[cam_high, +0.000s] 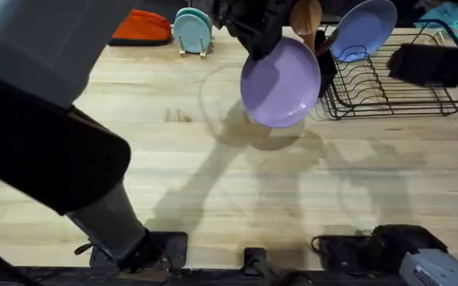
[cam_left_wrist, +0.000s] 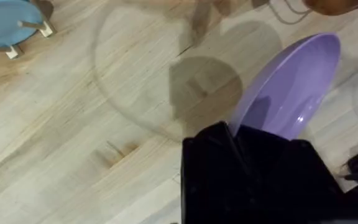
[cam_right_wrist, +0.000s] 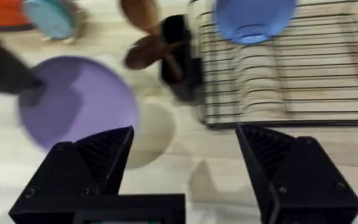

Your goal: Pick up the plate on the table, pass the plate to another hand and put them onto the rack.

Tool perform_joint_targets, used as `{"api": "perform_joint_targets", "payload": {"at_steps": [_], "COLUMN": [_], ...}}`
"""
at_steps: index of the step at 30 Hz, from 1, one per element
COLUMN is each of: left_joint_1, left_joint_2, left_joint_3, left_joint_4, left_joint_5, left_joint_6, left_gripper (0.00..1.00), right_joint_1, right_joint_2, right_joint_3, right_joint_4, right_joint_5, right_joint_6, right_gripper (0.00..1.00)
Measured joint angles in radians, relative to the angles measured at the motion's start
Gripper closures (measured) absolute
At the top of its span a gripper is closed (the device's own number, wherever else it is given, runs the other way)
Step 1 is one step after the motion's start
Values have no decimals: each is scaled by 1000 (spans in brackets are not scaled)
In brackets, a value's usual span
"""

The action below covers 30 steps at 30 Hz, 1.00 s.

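Right gripper (cam_right_wrist: 185, 168): fingers spread wide, empty, aimed toward plate and rack from the near side.
Left gripper (cam_left_wrist: 253, 146): clamped on the rim of the lilac plate (cam_high: 281, 82), holding it tilted above the table (cam_high: 213, 183).
Rack (cam_high: 388, 87): beyond and to the side of the held plate, already carrying a periwinkle plate (cam_high: 364, 28) upright in its prongs.
Done: pickup off the table.
Left: handover to the right gripper, then slotting into the rack.

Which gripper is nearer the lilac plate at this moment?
Left. The left gripper is shut on the lilac plate, holding it above the table. The right gripper is open, apart from it, facing it and the rack.
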Motion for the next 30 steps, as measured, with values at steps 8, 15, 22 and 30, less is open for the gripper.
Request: {"api": "perform_joint_targets", "payload": {"at_steps": [8,15,22,30], "left_joint_1": [0,0,0,0], "left_joint_2": [0,0,0,0], "left_joint_3": [1,1,1,2], "left_joint_4": [-2,-2,-2,-3], "left_joint_5": [0,0,0,0], "left_joint_6": [10,11,11,11], "left_gripper": [959,959,959,959], "right_joint_1": [-1,-1,-1,-1], "right_joint_2": [0,0,0,6], "right_joint_3": [0,0,0,0], "right_joint_4": [-120,-144,-144,-144], "right_joint_5": [-195,-235,-240,-240], "right_joint_6": [22,87,112,112], "right_gripper": [4,4,4,3]}}
